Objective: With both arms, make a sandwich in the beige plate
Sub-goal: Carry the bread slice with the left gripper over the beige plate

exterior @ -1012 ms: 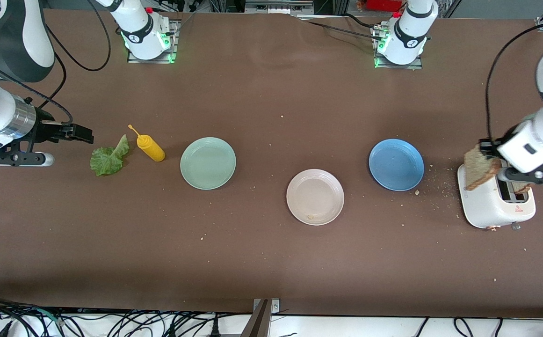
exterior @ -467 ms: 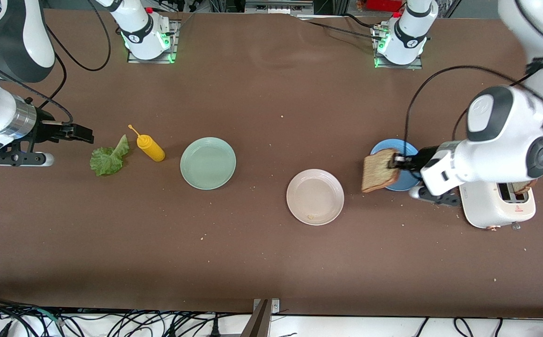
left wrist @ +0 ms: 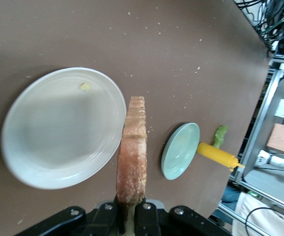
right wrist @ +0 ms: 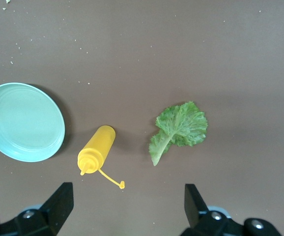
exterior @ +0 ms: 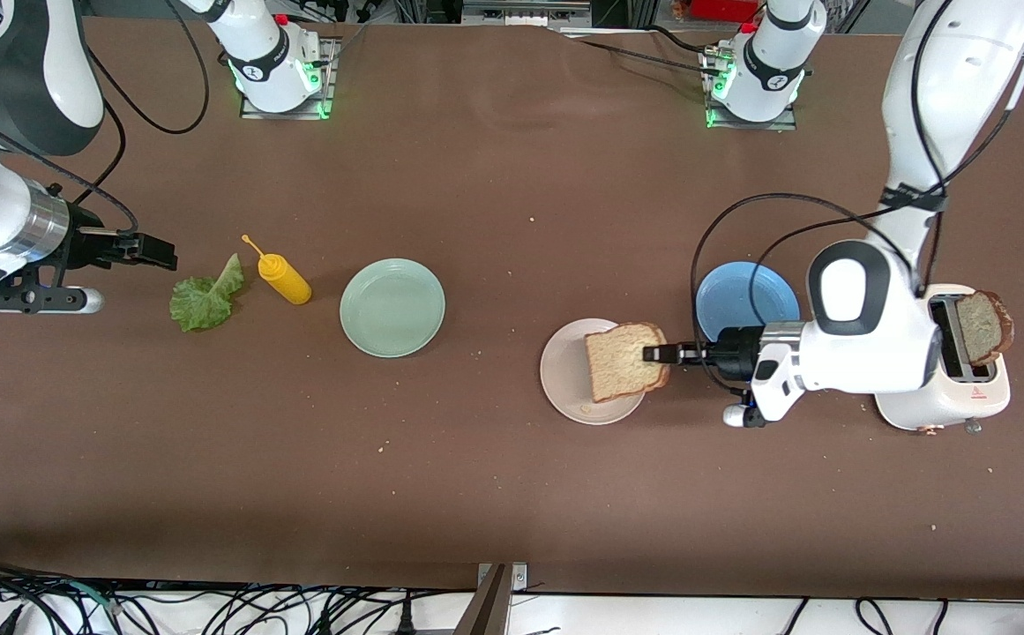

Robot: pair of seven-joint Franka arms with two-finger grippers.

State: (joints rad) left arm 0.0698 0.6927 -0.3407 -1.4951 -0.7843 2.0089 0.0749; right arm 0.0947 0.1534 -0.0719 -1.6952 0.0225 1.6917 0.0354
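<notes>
My left gripper [exterior: 663, 354] is shut on one edge of a brown bread slice [exterior: 624, 360] and holds it over the beige plate [exterior: 564, 370]. In the left wrist view the slice [left wrist: 132, 152] stands edge-on between the jaws [left wrist: 130, 209], beside the plate [left wrist: 58, 128]. A second slice [exterior: 983, 328] sticks out of the white toaster [exterior: 944, 397]. The green lettuce leaf [exterior: 203, 300] lies on the table at the right arm's end. My right gripper [exterior: 154, 251] waits open over the table beside the lettuce [right wrist: 179, 129], nothing between its fingers [right wrist: 129, 204].
A yellow squeeze bottle [exterior: 284, 278] lies beside the lettuce, with a pale green plate [exterior: 392, 307] further along toward the middle. A blue plate [exterior: 745, 300] sits between the beige plate and the toaster. Crumbs are scattered near the toaster.
My left arm lifted the bread slice from the toaster and swung it past the blue plate to above the beige plate. The right arm has not moved.
</notes>
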